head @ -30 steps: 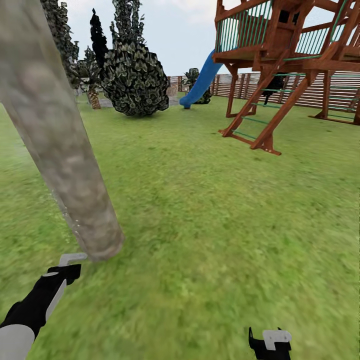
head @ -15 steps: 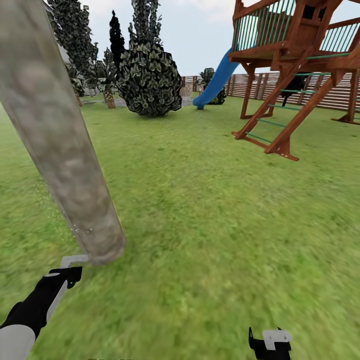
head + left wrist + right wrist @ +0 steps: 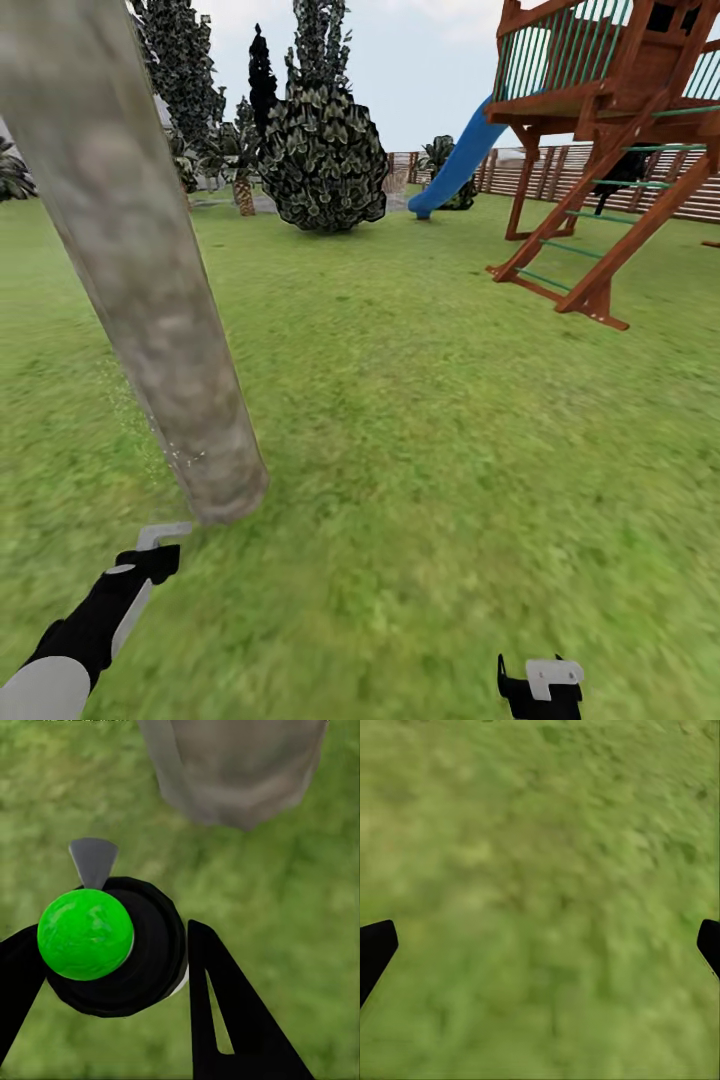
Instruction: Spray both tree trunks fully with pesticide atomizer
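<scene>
A thick mottled grey-brown tree trunk [image 3: 150, 290] leans up from the grass at the left of the head view. Its flared base [image 3: 232, 772] also appears in the left wrist view. My left gripper [image 3: 150, 562] is shut on the pesticide atomizer [image 3: 112, 952], a dark cylinder seen from above with a green dot on its cap. The light-grey nozzle [image 3: 165, 533] points at the trunk base, a short gap away. Fine droplets speckle the lower trunk. My right gripper [image 3: 540, 685] hangs open over bare grass, with its fingertips [image 3: 375, 949] far apart.
A wooden play tower [image 3: 620, 150] with a ladder and a blue slide [image 3: 455, 165] stands at the right. A broad dark shrub [image 3: 325, 160], a small palm [image 3: 240, 165] and tall dark conifers [image 3: 185, 70] stand far behind. A slatted fence [image 3: 560, 175] closes the lawn.
The whole picture has slid right, so the camera has turned left. My left gripper, still holding the atomizer, remains by the trunk base. The right gripper has not moved.
</scene>
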Controlling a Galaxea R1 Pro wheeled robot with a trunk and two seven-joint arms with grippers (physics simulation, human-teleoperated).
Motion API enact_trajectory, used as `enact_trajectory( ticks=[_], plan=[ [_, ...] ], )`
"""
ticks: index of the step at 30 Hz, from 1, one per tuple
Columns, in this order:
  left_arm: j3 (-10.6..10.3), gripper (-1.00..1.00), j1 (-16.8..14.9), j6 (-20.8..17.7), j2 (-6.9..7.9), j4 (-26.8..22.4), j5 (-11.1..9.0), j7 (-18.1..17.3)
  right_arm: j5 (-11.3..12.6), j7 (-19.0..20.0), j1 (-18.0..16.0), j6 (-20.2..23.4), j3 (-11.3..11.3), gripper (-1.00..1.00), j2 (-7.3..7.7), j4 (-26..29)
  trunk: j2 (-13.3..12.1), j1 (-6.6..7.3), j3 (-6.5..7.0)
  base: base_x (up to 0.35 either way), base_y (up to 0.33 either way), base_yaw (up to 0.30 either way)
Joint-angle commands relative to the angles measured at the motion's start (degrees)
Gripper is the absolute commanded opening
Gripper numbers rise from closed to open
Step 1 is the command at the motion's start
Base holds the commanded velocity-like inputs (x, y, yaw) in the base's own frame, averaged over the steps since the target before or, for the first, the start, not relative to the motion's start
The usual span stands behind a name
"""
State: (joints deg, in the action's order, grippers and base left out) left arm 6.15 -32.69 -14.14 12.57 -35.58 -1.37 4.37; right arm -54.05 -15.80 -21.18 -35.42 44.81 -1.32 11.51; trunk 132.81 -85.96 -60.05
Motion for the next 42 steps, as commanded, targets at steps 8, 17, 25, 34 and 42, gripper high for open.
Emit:
enact_trajectory(
  ticks=[8,17,25,34,42],
  plan=[
    [-0.2,-1.0,0.0,0.1,-0.47,0.0,-0.3,0.0,0.0,0.0,0.0,0.0,0.0,1.0,0.0,0.0,0.0,0.0,0.0,0.159,-0.212,0.006],
    [-0.2,-1.0,0.0,0.0,-0.88,-0.6,-0.4,0.0,0.0,0.0,0.0,0.0,0.0,1.0,0.0,0.0,0.0,0.0,0.0,-0.005,-0.269,0.168],
    [-0.2,-1.0,0.0,0.1,-0.85,-0.7,-0.3,-0.1,0.0,0.0,0.0,0.0,0.0,1.0,0.0,0.0,0.0,0.0,0.0,0.205,-0.141,0.059],
    [-0.6,-1.0,-0.5,-0.3,-0.56,-4.4,0.1,-0.9,0.0,0.0,0.0,0.0,0.1,1.0,0.06,0.0,0.0,0.0,0.0,-0.138,-0.002,0.072],
    [-0.6,-1.0,-0.9,-12.6,1.19,-22.7,-0.2,-5.0,0.0,0.0,0.0,0.0,0.0,1.0,0.01,0.0,0.0,0.0,0.0,-0.009,0.0,0.035]
  ],
)
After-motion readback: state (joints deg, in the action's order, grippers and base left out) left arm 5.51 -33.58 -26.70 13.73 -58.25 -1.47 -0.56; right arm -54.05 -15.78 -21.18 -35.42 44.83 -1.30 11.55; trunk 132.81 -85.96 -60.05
